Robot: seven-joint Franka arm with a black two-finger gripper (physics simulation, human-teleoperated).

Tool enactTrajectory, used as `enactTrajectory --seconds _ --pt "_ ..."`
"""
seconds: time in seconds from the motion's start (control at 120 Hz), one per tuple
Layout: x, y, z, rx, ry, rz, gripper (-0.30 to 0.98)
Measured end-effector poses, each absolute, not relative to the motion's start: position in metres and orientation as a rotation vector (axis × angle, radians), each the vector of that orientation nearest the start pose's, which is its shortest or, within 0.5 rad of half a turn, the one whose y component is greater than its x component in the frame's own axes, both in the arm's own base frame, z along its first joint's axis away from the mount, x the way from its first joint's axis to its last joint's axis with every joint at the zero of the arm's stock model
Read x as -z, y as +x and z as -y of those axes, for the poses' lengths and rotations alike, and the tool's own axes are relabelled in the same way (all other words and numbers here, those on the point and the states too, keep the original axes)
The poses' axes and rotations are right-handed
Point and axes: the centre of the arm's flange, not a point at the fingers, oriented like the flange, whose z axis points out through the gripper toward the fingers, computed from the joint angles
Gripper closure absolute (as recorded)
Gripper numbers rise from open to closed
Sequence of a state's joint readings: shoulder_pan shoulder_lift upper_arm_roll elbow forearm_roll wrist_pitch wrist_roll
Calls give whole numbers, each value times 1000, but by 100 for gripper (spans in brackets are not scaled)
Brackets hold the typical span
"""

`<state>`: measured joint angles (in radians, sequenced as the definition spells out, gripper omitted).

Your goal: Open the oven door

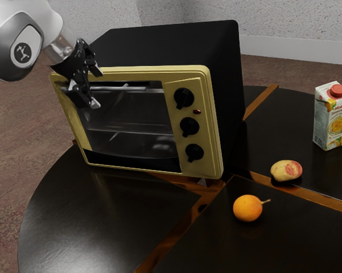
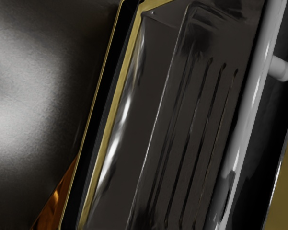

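1. From the exterior view's left, the white arm [image 1: 23, 51] reaches over to the oven [image 1: 176, 45]; the black gripper [image 1: 95, 87] is at the upper part of the oven's front, toward the exterior view's left end of it; its fingers are released and spread apart, one above the level of the handle and one below; whether either touches the handle, I cannot tell.
2. The oven door [image 1: 131, 128] stands upright within the oven's yellow front; the handle [image 1: 131, 89], a pale round bar, runs across the top of its window; the wrist view shows that bar alongside the glass, with a short post behind it.
3. At the exterior view's right end of the oven's front are three black knobs [image 1: 188, 126], one above another; a small red light [image 1: 197, 111] is beside them.
4. To the exterior view's right of the oven, on the dark table [image 1: 102, 216], lie an orange fruit [image 1: 247, 208] with a stem; a yellow and red fruit [image 1: 286, 171]; and, farthest from the oven, an upright carton [image 1: 330, 122] with a red cap.
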<state>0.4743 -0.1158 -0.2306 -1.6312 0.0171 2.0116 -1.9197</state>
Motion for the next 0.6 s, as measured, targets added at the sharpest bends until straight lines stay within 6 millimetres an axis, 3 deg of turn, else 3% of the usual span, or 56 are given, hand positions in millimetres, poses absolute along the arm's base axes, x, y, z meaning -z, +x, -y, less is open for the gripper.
enactTrajectory --seconds 0.217,0.6 --pt "-701 546 -128 -505 1260 -2437 0" --pt "-673 556 -135 -463 1211 -2474 0"
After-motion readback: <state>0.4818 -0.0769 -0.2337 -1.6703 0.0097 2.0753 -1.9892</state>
